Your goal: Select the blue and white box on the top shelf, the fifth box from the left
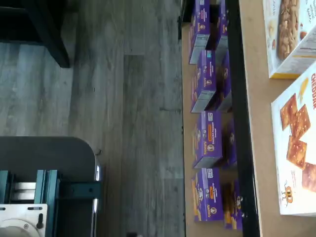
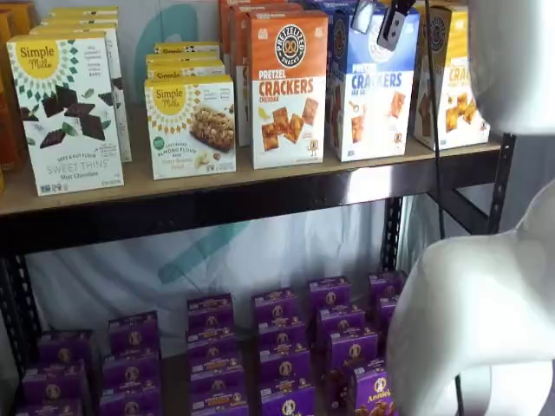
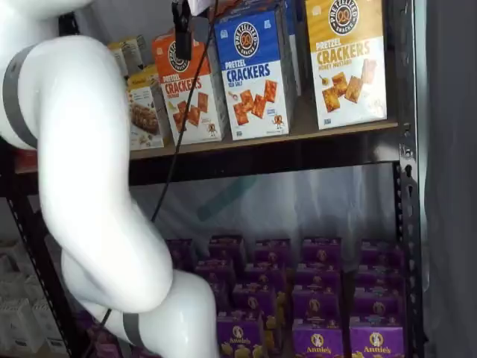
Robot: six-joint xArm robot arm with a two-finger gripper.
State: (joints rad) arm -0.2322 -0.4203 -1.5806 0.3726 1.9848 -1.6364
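Nothing is yet grasped: the blue and white box (image 3: pixel 257 71) is left standing on the top shelf (image 3: pixel 328 128) between orange and yellow boxes, the gripper (image 2: pixel 388 22) hung before it, its closure not discernible.

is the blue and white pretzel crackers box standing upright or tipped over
Upright. In both shelf views the blue and white box stands on its base on the top shelf, front label facing out, between the orange box and the yellow box.

On the top shelf (image 2: pixel 260 186) the blue and white box (image 2: pixel 375 95) stands between the cheddar box (image 2: pixel 288 88) and the mustard box (image 2: pixel 451 78); purple boxes (image 2: pixel 277 347) sit below.
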